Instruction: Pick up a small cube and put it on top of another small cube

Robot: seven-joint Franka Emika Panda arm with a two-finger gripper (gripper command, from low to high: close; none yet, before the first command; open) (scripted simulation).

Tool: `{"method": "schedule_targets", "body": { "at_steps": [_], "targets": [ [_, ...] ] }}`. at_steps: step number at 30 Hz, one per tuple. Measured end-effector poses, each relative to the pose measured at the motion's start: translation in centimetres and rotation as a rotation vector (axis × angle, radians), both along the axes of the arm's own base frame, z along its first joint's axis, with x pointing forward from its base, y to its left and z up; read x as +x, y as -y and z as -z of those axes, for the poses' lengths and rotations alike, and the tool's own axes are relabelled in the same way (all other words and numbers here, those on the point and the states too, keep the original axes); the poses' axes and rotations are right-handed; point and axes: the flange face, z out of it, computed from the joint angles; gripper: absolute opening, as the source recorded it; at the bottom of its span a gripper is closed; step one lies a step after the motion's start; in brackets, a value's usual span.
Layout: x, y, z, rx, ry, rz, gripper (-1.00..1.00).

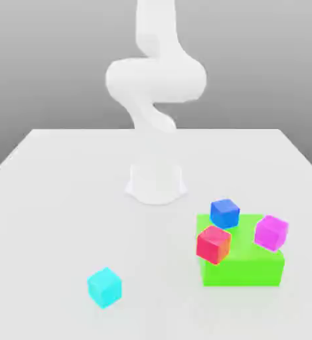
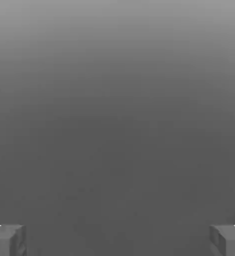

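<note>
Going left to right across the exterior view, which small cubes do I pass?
cyan cube → red cube → blue cube → magenta cube

Smooth white rounded arm (image 1: pixel 155 80) on a round base, with grey (blocky) claw fingertips (image 2: pixel 8 240)

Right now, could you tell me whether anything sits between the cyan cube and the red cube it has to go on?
Nothing visible does. The cyan cube sits alone on the white table, with bare surface between it and the red cube. The red cube's top is uncovered; the blue cube and magenta cube sit beyond it.
</note>
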Motion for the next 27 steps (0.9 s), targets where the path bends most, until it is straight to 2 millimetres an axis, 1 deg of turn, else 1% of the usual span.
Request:
{"method": "schedule_targets", "body": {
  "at_steps": [2, 5, 8, 11, 13, 16, 18, 21, 23, 27],
  "targets": [
    [2.5, 0.9, 4.2, 0.032, -0.066, 0.057, 0.00],
    [5.2, 2.3, 10.6, 0.076, -0.160, 0.143, 0.00],
    [6.9, 3.8, 17.1, 0.118, -0.251, 0.230, 0.00],
    [7.6, 5.3, 23.6, 0.156, -0.341, 0.321, 0.00],
    [7.5, 6.2, 28.0, 0.181, -0.400, 0.383, 0.00],
    [6.5, 7.4, 34.3, 0.215, -0.489, 0.478, 0.00],
    [5.3, 8.3, 38.4, 0.238, -0.547, 0.549, 0.00],
    [2.9, 9.1, 44.2, 0.267, -0.634, 0.647, 0.00],
    [1.8, 9.1, 47.2, 0.277, -0.669, 0.683, 0.00],
    [1.5, 9.2, 51.6, 0.279, -0.681, 0.695, 0.00]
  ]
}}
